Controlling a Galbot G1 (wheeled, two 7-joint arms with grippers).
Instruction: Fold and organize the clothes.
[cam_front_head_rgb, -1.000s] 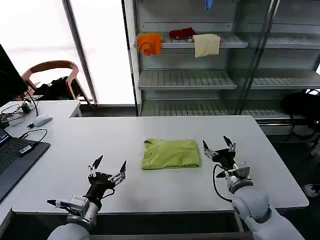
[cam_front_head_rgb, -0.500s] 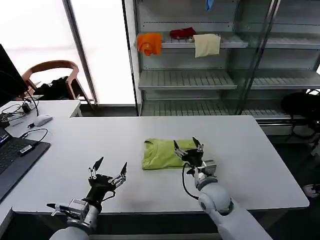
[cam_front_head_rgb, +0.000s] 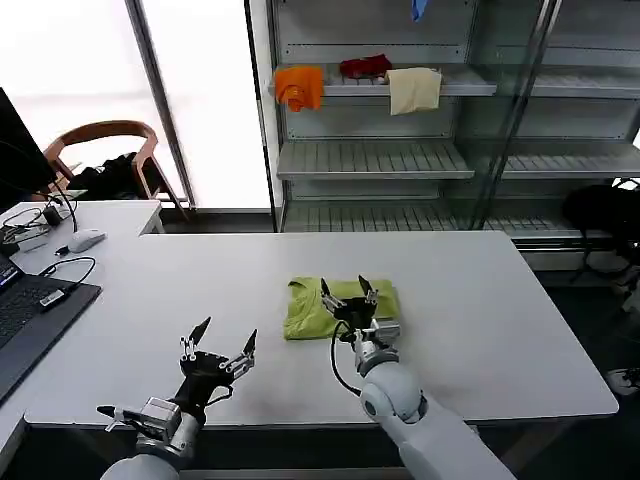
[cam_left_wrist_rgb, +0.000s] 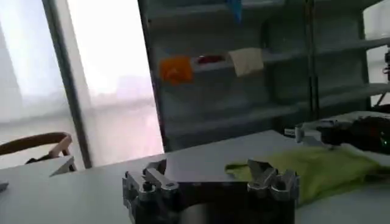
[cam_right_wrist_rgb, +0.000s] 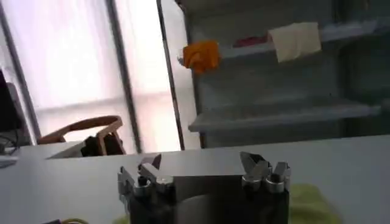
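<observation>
The green T-shirt (cam_front_head_rgb: 340, 305) lies folded small in the middle of the tabletop (cam_front_head_rgb: 520, 330). The right gripper (cam_front_head_rgb: 349, 295) hovers over it, fingers spread wide. The left gripper (cam_front_head_rgb: 218, 345) waits open near the front edge. Next, I'd guess, comes pinching an edge.

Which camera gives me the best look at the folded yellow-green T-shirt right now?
Head view: the T-shirt lies folded on the table, partly behind the right gripper. Left wrist view shows it side-on; right wrist view shows slivers.
</observation>
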